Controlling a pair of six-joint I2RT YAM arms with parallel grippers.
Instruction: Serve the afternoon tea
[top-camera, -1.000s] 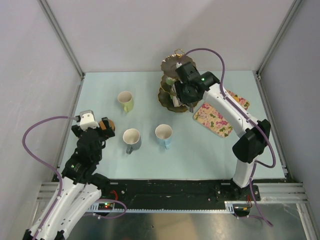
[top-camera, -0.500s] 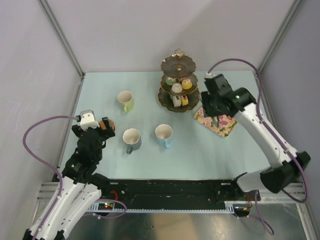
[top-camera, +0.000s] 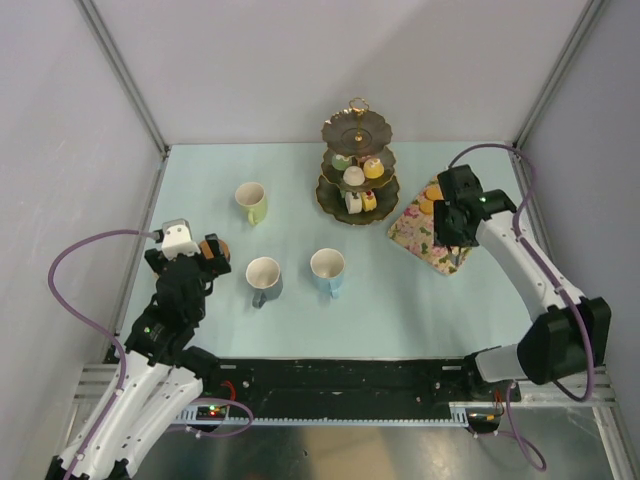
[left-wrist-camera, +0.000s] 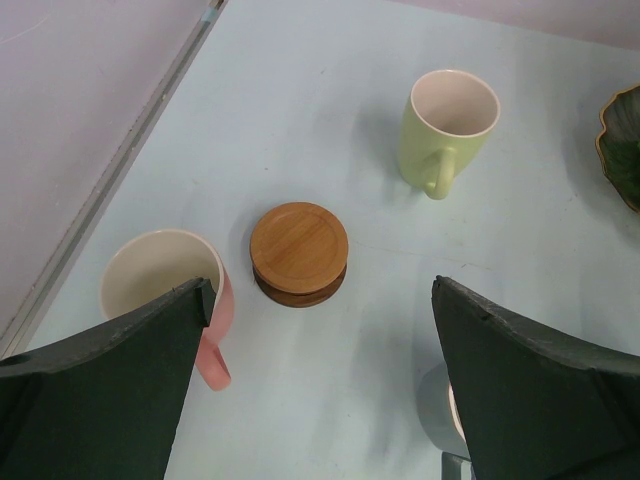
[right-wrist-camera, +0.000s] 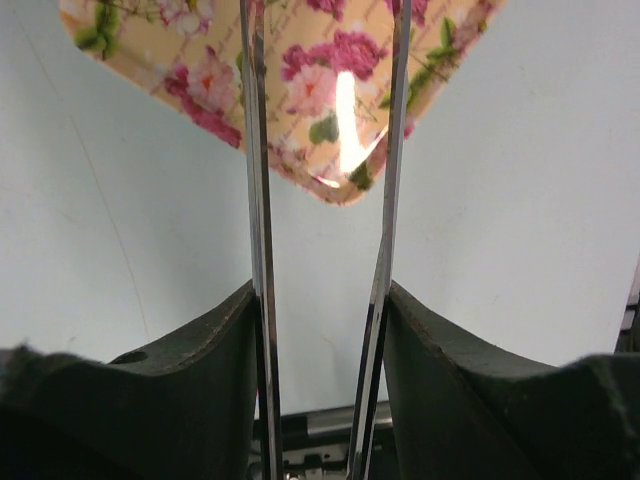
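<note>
The dark gold-rimmed stand (top-camera: 354, 128) at the back holds several small cakes (top-camera: 358, 176) on its lower tiers. My right gripper (top-camera: 450, 222) (right-wrist-camera: 320, 290) hovers over the floral tray's near corner, shut on metal tongs (right-wrist-camera: 258, 150) whose blades hold nothing. My left gripper (left-wrist-camera: 322, 300) is wide open and empty. A stack of brown coasters (left-wrist-camera: 299, 250) lies just ahead of it, with the pink mug (left-wrist-camera: 160, 280) by its left finger and the grey mug (top-camera: 264, 279) by its right. The yellow-green mug (top-camera: 251, 202) and blue mug (top-camera: 328, 270) stand apart.
The floral tray (top-camera: 424, 240) (right-wrist-camera: 300, 60) lies right of the stand, with something small and orange (top-camera: 431, 194) at its far end. The table's left wall rail (left-wrist-camera: 130, 140) runs close to the pink mug.
My right arm has swung away from the stand, rightward and toward the front, to above the floral tray. The left arm and the mugs have not moved.
</note>
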